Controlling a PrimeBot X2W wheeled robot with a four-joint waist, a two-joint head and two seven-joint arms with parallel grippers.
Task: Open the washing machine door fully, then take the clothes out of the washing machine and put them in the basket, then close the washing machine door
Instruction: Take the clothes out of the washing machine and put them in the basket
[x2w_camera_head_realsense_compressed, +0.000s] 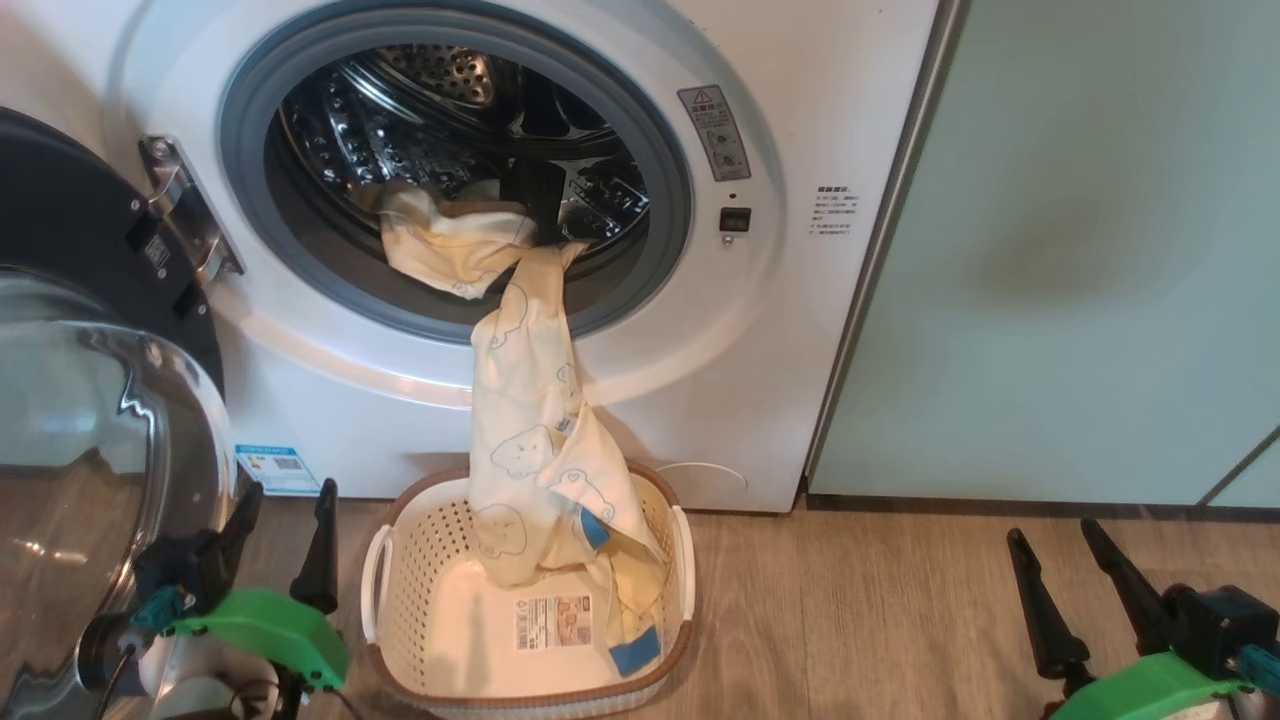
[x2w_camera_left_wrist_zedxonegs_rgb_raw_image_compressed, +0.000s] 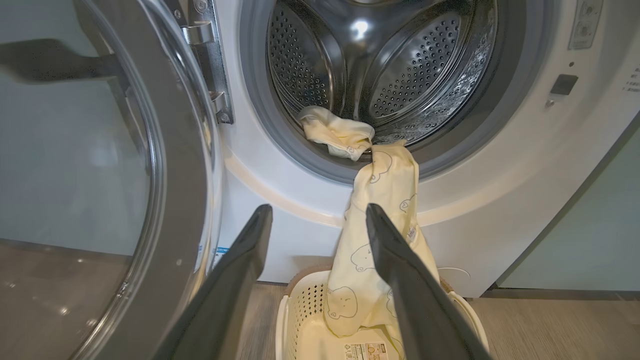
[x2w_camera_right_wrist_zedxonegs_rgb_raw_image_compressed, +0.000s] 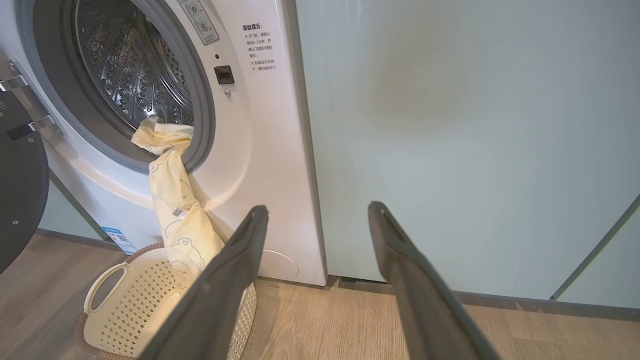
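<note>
Pale yellow clothes (x2w_camera_head_realsense_compressed: 525, 400) trail from the white front-loading washing machine (x2w_camera_head_realsense_compressed: 800, 350) into the cream perforated basket (x2w_camera_head_realsense_compressed: 420, 560), just right of the left gripper (x2w_camera_head_realsense_compressed: 288, 490), which is spread wide and empty. The black-ringed glass door (x2w_camera_head_realsense_compressed: 70, 230) stands open on its left. The right gripper (x2w_camera_head_realsense_compressed: 1052, 530), also wide and empty, faces a pale green cabinet (x2w_camera_head_realsense_compressed: 1050, 300) above wood floor (x2w_camera_head_realsense_compressed: 850, 620); the left wrist view looks into the steel drum (x2w_camera_left_wrist_zedxonegs_rgb_raw_image_compressed: 410, 65).

Washing machine door (x2w_camera_head_realsense_compressed: 70, 220), left of the left gripper (x2w_camera_head_realsense_compressed: 288, 490), is cut off by the frame edge. Left gripper's body runs off the bottom edge, and the right gripper (x2w_camera_head_realsense_compressed: 1052, 530) does the same at the corner. Clothes (x2w_camera_head_realsense_compressed: 525, 420) ahead of the left gripper: the upper end goes into the drum (x2w_camera_head_realsense_compressed: 420, 110), amount still inside can't be told. In left wrist view the claw's right finger (x2w_camera_left_wrist_zedxonegs_rgb_raw_image_compressed: 410, 280) covers part of the clothes and the basket (x2w_camera_left_wrist_zedxonegs_rgb_raw_image_compressed: 305, 305). Print on the basket sticker (x2w_camera_head_realsense_compressed: 552, 620) is too small to read.
</note>
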